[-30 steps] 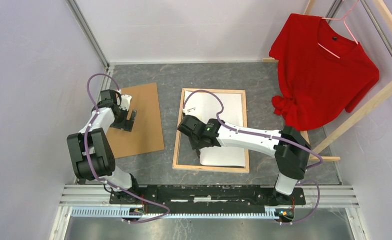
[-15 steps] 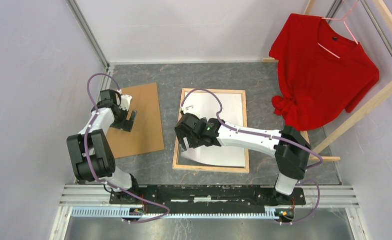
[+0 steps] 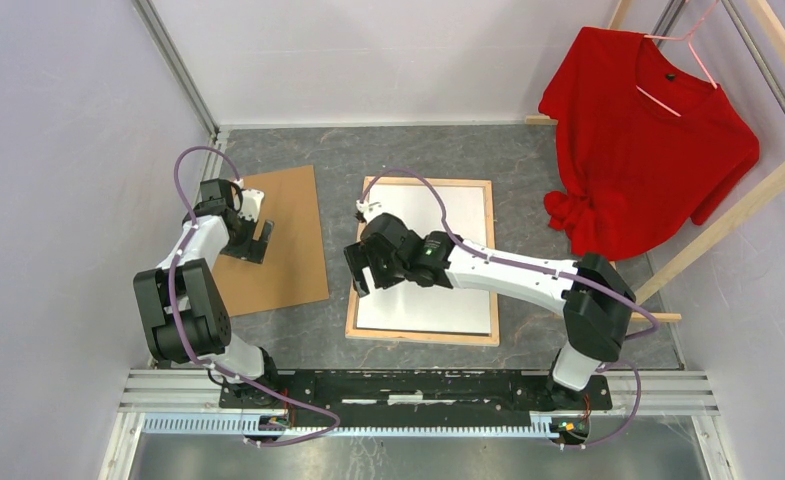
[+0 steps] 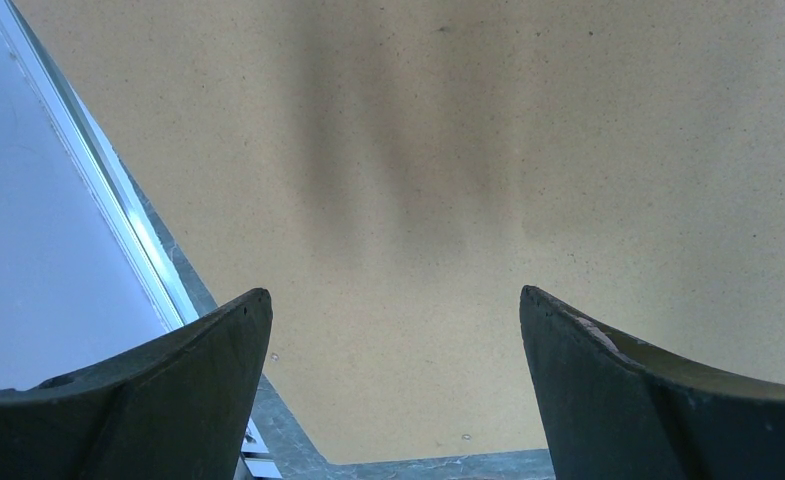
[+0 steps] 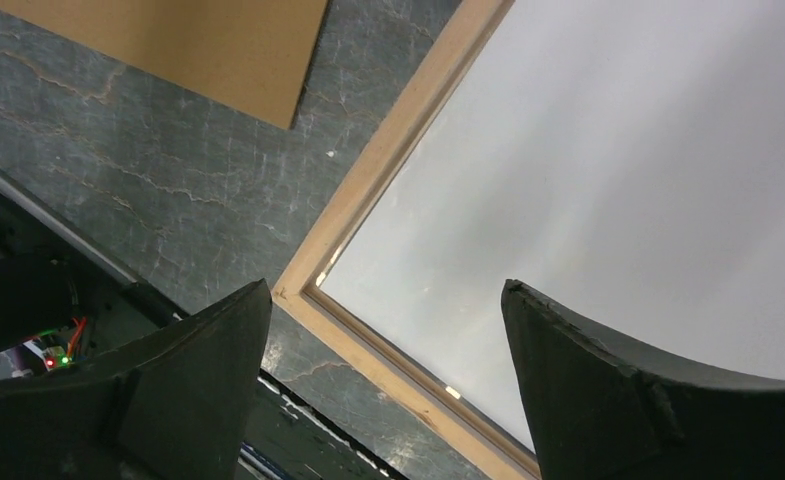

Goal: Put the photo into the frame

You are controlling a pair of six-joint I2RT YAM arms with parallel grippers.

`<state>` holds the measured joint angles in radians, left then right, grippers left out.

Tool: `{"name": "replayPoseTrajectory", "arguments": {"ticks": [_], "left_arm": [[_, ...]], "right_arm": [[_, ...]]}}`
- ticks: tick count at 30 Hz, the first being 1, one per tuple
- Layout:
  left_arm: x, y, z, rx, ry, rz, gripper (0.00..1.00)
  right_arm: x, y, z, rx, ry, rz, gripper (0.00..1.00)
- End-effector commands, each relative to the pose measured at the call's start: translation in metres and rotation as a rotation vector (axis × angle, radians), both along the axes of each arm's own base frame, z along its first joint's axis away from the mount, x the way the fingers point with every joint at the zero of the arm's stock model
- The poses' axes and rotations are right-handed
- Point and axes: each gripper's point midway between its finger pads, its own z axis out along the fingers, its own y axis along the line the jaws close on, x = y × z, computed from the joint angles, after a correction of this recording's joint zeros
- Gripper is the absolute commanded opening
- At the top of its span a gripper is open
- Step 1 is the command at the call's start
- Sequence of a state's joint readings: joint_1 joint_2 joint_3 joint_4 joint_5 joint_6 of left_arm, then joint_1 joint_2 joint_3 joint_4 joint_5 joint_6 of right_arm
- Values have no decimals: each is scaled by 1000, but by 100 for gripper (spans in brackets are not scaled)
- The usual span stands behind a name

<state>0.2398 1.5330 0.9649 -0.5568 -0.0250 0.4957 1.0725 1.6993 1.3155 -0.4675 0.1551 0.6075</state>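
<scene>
The frame (image 3: 423,338) lies in the middle of the table with its bare-wood reverse up. Inside its rails the photo (image 3: 448,300) lies flat, plain white reverse up. My right gripper (image 3: 361,276) hovers open over the frame's left rail near the front-left corner, holding nothing. The right wrist view shows that corner of the frame (image 5: 298,290) and the white photo (image 5: 618,180) between the spread fingers of the right gripper (image 5: 388,300). Over to the left, my left gripper (image 3: 258,240) stands open just above the brown hardboard sheet (image 4: 448,200), empty as well (image 4: 396,300).
The brown hardboard (image 3: 288,240) lies left of the frame, its corner (image 5: 218,50) close to the frame's rail. A red shirt (image 3: 648,140) hangs on a wooden rack (image 3: 728,220) at the right. The arms' base rail (image 3: 418,385) runs along the near edge.
My right gripper opened and let go of the photo, which dropped flat into the frame. The gripper then lifted and shifted a little to the left. The left arm stayed still.
</scene>
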Motion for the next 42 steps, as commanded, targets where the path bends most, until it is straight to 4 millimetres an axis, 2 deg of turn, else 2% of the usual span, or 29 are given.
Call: {"name": "replayPoseTrajectory", "arguments": {"ticks": [1,5,7,9,13,16,22,29,34,38,42], "left_arm": [[11,13,16,26,-32,-5,100],[22,48,33,37,-53,70,97],[26,75,44,76,-73,130,95],[24,105,45,137,-75,197,90],[6,152,29,295,-41,299,83],[-7,164,6,330,-2,329,80],[-14,154,-38,267,60,326,78],[-6,143,-61,197,98,314,78],[-3,117,-77,163,135,264,78],[1,95,-85,133,152,227,78],[3,75,-89,121,159,194,77]], "right_arm": [[21,23,29,115,-47,32,93],[41,56,40,206,-79,71,94],[54,78,41,220,-85,96,95],[66,101,36,226,-92,115,96],[86,135,17,258,-100,107,97],[94,149,-7,257,-86,97,97],[96,160,-44,258,-32,98,98],[104,165,-76,281,25,48,98],[102,175,-96,313,101,47,98],[93,182,-95,365,156,65,98],[87,179,-83,402,169,68,98]]}}
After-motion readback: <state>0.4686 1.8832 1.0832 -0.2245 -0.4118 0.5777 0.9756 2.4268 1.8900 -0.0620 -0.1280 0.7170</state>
